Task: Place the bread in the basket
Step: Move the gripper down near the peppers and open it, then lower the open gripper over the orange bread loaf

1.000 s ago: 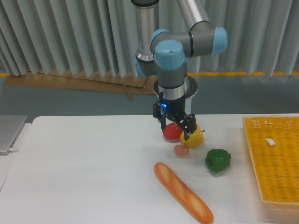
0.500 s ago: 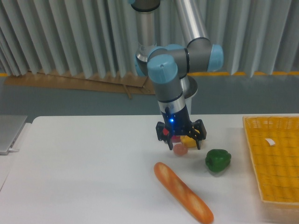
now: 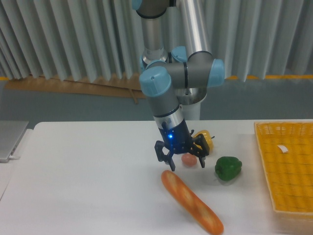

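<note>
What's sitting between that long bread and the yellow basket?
Mostly bare table; in the camera view, only the green pepper sits near that stretch between bread and basket.

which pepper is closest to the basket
The green pepper. It sits right of the gripper on the basket side; the yellow pepper lies farther back, behind the gripper.

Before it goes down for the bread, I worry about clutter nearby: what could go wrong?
The hand is open above the upper end of the baguette, so an end grasp might let the long loaf tip or slip. The small egg sits below and behind the fingers and could get nudged or pinched. The green pepper lies on the way to the yellow basket.
</note>
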Action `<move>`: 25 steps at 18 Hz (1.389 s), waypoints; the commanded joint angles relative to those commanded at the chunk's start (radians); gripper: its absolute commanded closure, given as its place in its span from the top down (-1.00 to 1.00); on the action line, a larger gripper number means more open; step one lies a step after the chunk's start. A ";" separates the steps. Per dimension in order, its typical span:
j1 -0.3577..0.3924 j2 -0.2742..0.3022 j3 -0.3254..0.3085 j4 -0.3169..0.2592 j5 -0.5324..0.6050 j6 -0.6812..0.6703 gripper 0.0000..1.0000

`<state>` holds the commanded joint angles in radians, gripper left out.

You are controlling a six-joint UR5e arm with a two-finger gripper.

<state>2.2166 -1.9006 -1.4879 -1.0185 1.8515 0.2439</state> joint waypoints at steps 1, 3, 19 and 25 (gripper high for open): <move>0.000 -0.006 -0.002 -0.005 0.006 0.002 1.00; 0.008 -0.005 -0.035 -0.008 0.006 0.020 1.00; 0.110 0.048 -0.071 -0.134 -0.394 -0.150 1.00; 0.159 0.026 -0.086 -0.063 -0.380 -0.143 1.00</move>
<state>2.3761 -1.8745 -1.5739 -1.0815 1.4711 0.1012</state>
